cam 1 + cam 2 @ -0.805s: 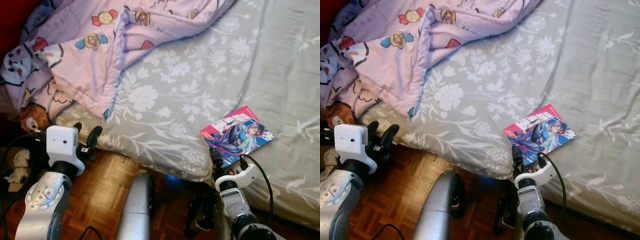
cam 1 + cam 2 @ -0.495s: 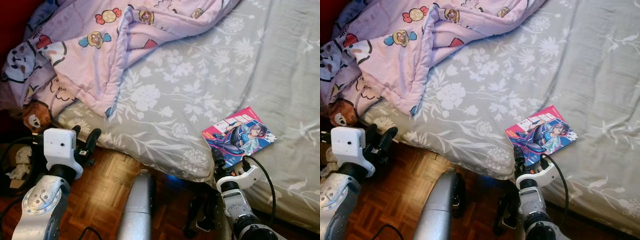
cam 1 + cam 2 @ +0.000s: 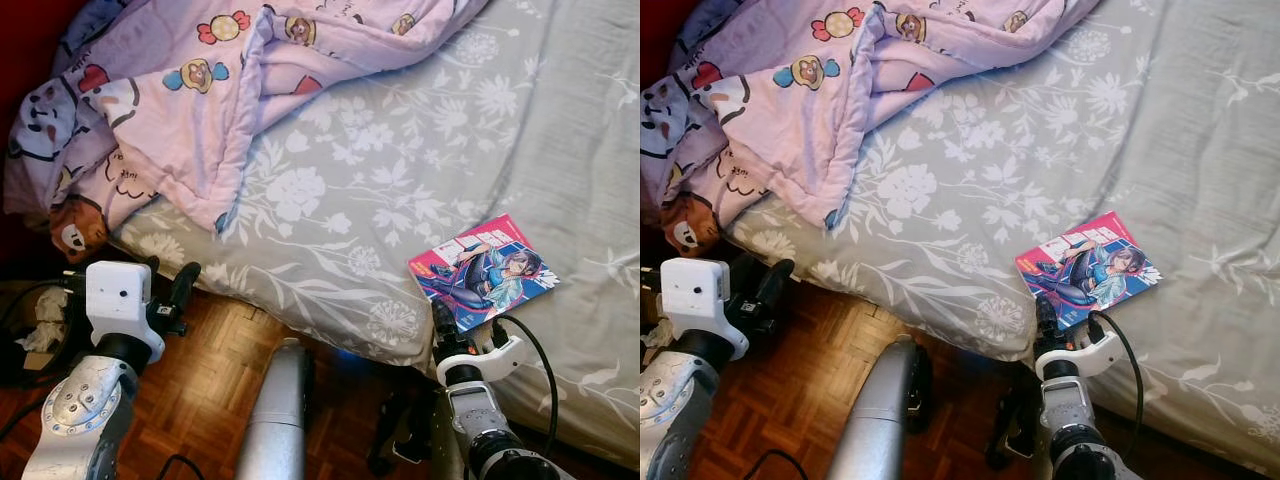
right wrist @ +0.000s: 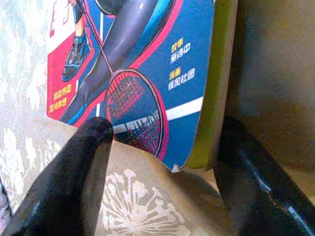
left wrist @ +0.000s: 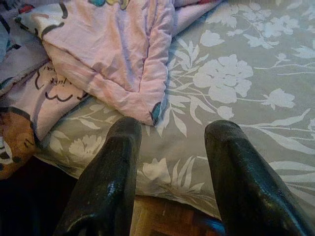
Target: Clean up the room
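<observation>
The comic book [image 3: 484,269] lies flat on the grey floral bedsheet [image 3: 330,190], close to the mattress edge nearest us, its bright pink-and-blue cover up. Its long axis runs slantwise across the bed, one short end toward us and the other angled off to our right.

Our right gripper [image 3: 440,318] sits just beside that near end, pointing forward and down over the mattress edge. In the right wrist view the book's near corner [image 4: 147,83] lies between our two black fingers [image 4: 64,182], which stand spread on either side of it, not closed on anything. We judge the book sits straight ahead of this gripper along its own line of reach, so a short push forward and a squeeze across the book's thickness is what the grab calls for.

Our left gripper [image 3: 170,292] hovers over the parquet floor [image 3: 200,380] at the bed's side, well apart from the book; its fingers [image 5: 110,182] are parted and hold nothing. The right arm is plainly the nearer one.

A rumpled pink cartoon-print quilt [image 3: 200,110] is heaped across the far left of the bed.
</observation>
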`<state>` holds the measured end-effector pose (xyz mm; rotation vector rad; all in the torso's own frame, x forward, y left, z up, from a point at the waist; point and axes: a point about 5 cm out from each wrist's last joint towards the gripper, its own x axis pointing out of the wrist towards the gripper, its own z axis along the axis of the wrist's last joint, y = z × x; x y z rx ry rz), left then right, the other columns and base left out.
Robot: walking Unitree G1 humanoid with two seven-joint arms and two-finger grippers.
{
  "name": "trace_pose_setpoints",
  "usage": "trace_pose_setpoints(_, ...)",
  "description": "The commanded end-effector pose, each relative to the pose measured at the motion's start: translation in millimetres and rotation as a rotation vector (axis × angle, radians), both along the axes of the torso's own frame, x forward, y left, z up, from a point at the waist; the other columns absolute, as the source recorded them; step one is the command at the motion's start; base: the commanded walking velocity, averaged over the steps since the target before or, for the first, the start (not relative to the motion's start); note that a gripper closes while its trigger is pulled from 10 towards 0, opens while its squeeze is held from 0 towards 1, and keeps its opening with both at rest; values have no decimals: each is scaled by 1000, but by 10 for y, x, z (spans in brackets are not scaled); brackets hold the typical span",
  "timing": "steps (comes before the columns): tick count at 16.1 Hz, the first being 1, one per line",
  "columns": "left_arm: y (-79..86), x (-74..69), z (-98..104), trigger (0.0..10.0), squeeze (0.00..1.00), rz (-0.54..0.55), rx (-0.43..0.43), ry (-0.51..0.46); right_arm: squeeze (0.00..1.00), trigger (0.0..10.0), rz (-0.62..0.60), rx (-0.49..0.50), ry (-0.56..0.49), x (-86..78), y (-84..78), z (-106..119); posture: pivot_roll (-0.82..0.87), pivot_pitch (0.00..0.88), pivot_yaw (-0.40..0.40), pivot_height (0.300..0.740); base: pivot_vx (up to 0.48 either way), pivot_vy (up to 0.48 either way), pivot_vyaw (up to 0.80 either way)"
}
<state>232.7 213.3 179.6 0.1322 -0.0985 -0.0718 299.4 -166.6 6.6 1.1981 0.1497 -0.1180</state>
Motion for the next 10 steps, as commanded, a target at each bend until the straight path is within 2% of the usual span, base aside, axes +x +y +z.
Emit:
trace_pose_setpoints(1,84,-68,-46,10000,0,41,10,32,0,0,54,27,-7,-23,128,-28,487,654,165,645,0,0,0)
trace_pose_setpoints(10,103,-85,-62,10000,0,58,9,38,0,0,51,30,-12,-29,114,-30,487,652,160,645,0,0,0)
